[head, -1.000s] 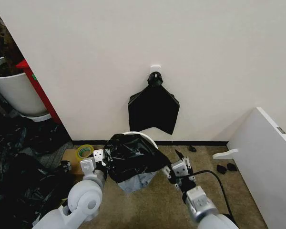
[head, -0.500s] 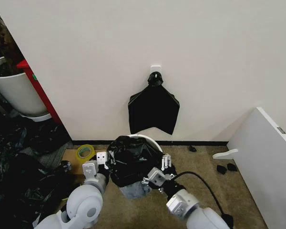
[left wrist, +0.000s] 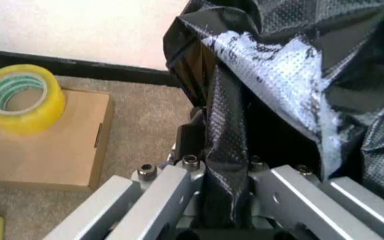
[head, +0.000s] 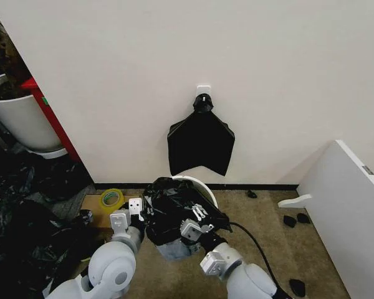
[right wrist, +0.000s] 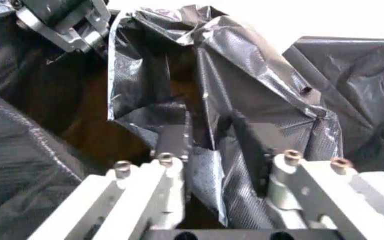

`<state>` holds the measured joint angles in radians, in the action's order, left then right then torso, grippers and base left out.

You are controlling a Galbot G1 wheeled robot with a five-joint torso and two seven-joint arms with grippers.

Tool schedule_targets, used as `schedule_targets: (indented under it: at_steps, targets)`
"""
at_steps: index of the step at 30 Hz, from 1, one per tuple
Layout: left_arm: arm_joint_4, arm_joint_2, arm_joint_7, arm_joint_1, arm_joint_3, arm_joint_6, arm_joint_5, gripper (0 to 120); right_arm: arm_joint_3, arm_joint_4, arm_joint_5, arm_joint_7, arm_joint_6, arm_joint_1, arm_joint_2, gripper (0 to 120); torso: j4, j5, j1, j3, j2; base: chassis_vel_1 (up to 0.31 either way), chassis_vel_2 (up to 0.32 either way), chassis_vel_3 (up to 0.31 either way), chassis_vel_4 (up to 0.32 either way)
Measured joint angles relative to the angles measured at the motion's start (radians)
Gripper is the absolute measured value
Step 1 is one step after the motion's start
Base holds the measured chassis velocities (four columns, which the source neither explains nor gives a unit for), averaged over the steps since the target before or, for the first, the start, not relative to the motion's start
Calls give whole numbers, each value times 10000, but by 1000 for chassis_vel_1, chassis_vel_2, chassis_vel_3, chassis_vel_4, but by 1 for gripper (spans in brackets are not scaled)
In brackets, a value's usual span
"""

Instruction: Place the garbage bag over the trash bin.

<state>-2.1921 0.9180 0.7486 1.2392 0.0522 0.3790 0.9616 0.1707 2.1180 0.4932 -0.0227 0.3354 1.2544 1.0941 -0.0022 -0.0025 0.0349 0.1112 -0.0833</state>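
The left gripper [head: 134, 212] was pressed together on a fold of the garbage bag [head: 174, 208]; in the left wrist view the black film ran between its two fingers [left wrist: 158, 195], and the bag rose just beyond them. The right gripper [head: 196, 219] was at the near side of the same bag, and in the right wrist view its fingers [right wrist: 172, 142] were closing on a wrinkled fold of plastic between them. There was one garbage bag, and it lay draped over the one trash bin [head: 202, 187], whose white rim showed behind the bag, on the far side from both grippers. One roll of yellow tape [head: 111, 199] stood on one flat cardboard box [left wrist: 42, 150], just beside the left gripper. One flat black bundle [head: 201, 143] hung on the wall further behind. No writing could be read.
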Motion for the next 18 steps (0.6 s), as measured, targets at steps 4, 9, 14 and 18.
schedule_targets:
  at_steps: [4, 9, 14, 18]
  targets:
    - [-4, -6, -10, 11, 3, 0, 0, 1, -43, -1, -21, -76, 4, 42, -10, 8, 0, 0, 0, 0, 0, 0, 0, 0, 0]
    - [-2, -4, -34, 14, 5, -2, -8, 1, -174, 18, -84, -125, 12, 160, -70, 0, 0, 0, 0, 0, 0, 0, 0, 0, 0]
    - [-15, -30, -134, 89, 10, -12, -116, 1, -266, 78, -496, -219, 112, 197, -50, 0, -1, 0, 0, 0, 0, 0, 0, 0, 0]
    - [-71, -148, -340, 281, 87, 10, -524, 1, -316, 399, -2439, -564, 523, -55, 86, 0, -1, -1, 0, 0, 0, 0, 0, 0, 0]
